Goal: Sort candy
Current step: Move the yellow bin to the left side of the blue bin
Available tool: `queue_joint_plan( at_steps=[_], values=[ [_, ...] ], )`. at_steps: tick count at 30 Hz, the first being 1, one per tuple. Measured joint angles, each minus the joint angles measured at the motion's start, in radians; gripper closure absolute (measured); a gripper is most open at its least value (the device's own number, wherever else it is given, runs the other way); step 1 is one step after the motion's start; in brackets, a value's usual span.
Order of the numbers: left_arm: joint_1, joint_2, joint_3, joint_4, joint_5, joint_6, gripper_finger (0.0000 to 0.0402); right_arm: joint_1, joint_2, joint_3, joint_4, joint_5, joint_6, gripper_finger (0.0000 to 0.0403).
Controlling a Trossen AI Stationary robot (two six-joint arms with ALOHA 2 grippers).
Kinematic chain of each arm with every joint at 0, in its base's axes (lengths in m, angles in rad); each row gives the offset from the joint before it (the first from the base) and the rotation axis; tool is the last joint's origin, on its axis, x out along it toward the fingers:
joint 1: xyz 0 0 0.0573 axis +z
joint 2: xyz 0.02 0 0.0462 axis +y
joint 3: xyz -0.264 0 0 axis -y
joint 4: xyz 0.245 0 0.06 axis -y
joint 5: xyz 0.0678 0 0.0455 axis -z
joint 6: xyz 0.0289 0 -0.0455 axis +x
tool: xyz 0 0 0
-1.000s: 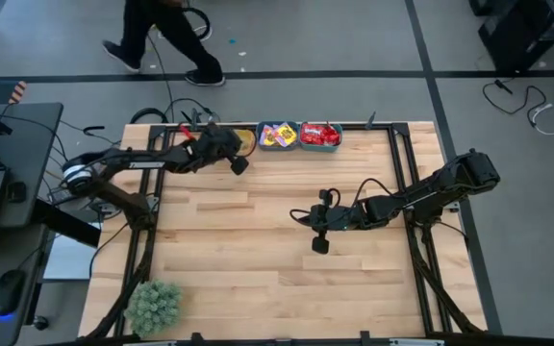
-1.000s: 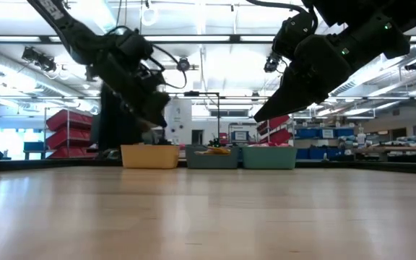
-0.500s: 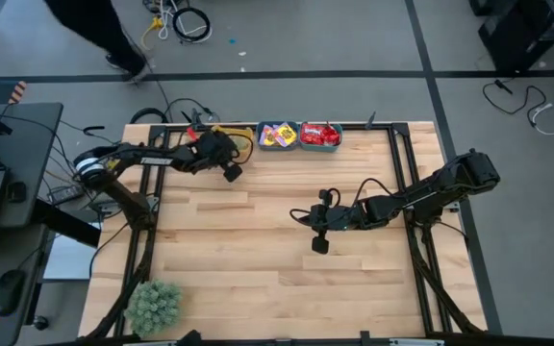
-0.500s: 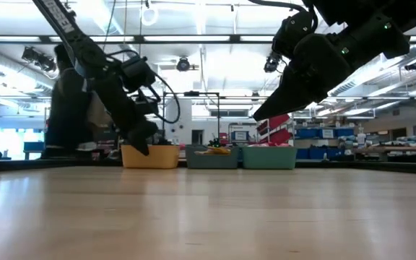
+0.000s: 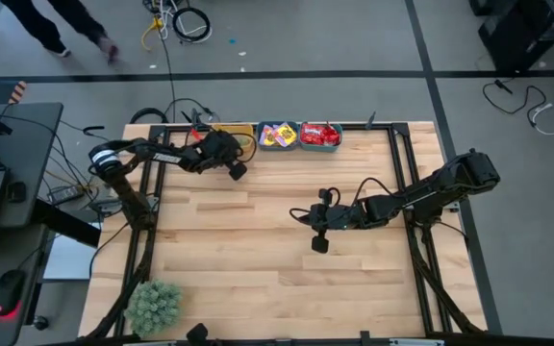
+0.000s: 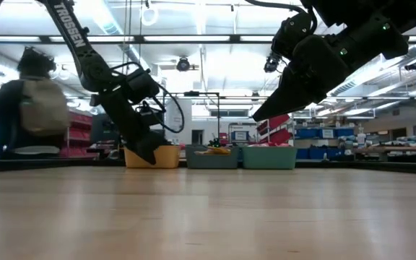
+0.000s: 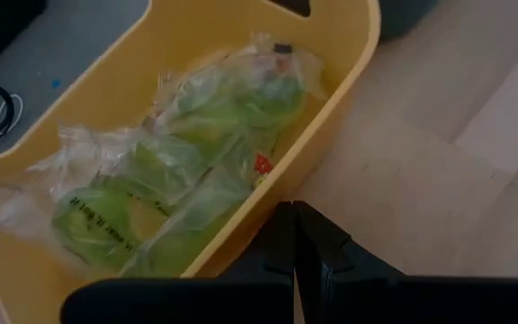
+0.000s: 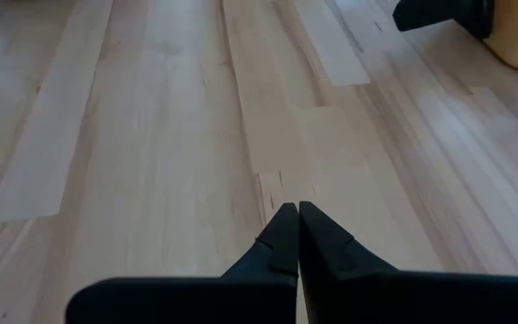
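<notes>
Sitting in three bins at top centre of the high view, candy (image 5: 299, 135): green clear packets (image 7: 178, 171) in yellow bin (image 7: 331, 117), print unreadable; left gripper (image 5: 238, 170) pinched shut just beside it, "TROSSEN" on arm; right gripper (image 5: 318, 245) shut, empty, mid-table

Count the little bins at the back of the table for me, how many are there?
3, in a row along the far edge: a yellow bin by the left tool, a teal bin in the middle, another teal bin on the right. None seem hidden.
</notes>
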Motion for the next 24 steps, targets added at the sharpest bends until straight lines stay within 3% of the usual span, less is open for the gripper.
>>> queue_joint_plan(
  at_steps=[6,17,24],
  values=[
    [0.000,-0.054,0.023,-0.022,0.001,0.025,0.0401,0.000,0.000,0.000,0.000,0.000,0.000,0.0403],
    [0.007,-0.222,0.058,-0.323,-0.036,-0.018,0.0401,0.000,0.000,0.000,-0.005,0.000,0.000,0.0403],
    [0.155,-0.269,0.058,-0.419,-0.090,-0.128,0.0401,0.000,0.000,0.000,-0.008,0.000,0.013,0.0403]
  ],
)
